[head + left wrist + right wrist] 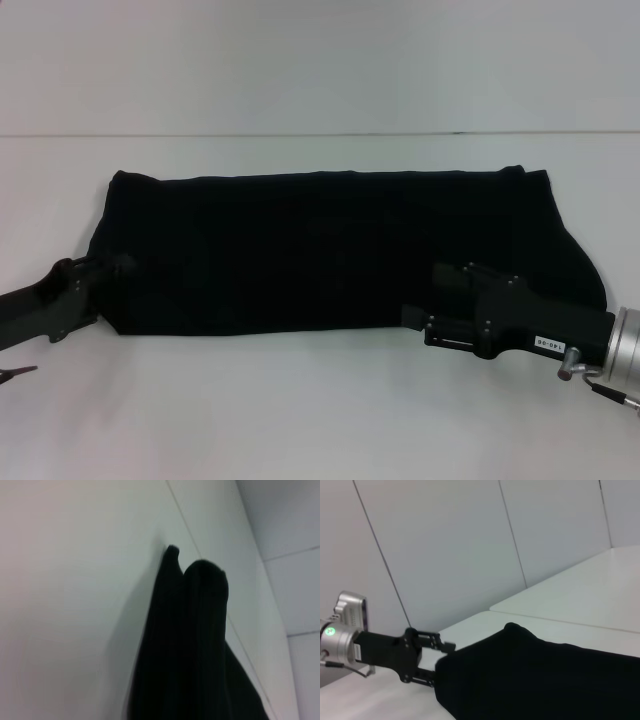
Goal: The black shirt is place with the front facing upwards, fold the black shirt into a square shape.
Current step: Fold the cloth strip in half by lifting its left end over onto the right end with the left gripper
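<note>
Cloth fills the middle of the head view: the black shirt (340, 250) lies as a long folded band across the white table (320, 420), running from the left-centre of the frame to the right-centre. Its upper edge is nearly straight, the lower edge sits a little above the frame's lower third, and the right end slopes down into a rounded corner. No lettering or label shows on the upturned surface.

At the band's lower left corner the left gripper (112, 268) meets the cloth, its dark body reaching in from the left edge of the frame. In the right wrist view the same gripper (441, 662) appears at centre-left with its two fingers (445, 646) set either side of the shirt's edge (540, 675), clamped on the fabric. The left wrist view shows only a raised ridge of black cloth (195, 645) against the white table (65, 605).

The right gripper (438, 272) lies over the lower right part of the band, its black housing and silver wrist entering from the lower right of the frame. Its fingertips blend into the dark cloth, but they are open and do not pinch it.
</note>
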You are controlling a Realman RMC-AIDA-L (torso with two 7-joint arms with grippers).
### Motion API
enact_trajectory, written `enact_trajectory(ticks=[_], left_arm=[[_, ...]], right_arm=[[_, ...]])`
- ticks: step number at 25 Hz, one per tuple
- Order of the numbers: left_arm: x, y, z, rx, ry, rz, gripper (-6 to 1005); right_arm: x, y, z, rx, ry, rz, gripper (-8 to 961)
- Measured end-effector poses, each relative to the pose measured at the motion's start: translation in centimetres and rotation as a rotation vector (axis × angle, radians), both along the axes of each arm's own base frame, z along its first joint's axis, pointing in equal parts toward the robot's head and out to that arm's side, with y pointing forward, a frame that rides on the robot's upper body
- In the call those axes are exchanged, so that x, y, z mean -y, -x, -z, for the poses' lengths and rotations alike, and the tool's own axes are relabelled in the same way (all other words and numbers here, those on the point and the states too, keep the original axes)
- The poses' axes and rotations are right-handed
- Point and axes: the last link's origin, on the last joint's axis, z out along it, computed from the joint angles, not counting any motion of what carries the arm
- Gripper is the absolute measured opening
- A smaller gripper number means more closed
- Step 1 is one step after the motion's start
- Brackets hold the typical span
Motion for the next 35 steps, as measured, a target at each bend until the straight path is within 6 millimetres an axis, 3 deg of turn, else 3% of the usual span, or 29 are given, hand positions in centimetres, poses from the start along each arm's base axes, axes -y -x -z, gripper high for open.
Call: enact_trajectory(ticks=[8,18,24,35], left_arm=[[-0.2,-0.3,0.1,-0.019,0.003,0.028,643],[-0.1,-0.4,0.2,-0.034,0.0,0.061,193],[-0.1,-0.2,0.0,-0.038,-0.004,0.055,25],[-0.2,1.4,-2.3,-0.073,-0.088,0.002,25]], right_arm=[[0.0,0.1,-0.1,-0.006,0.0,-0.002,928],[-0.1,0.2,-0.1,-0.008,-0.002,-0.004,927],[-0.1,0.2,-0.1,-0.009,-0.004,-0.004,928],[-0.2,-0.1,-0.7,-0.043,-0.043,0.026,924]])
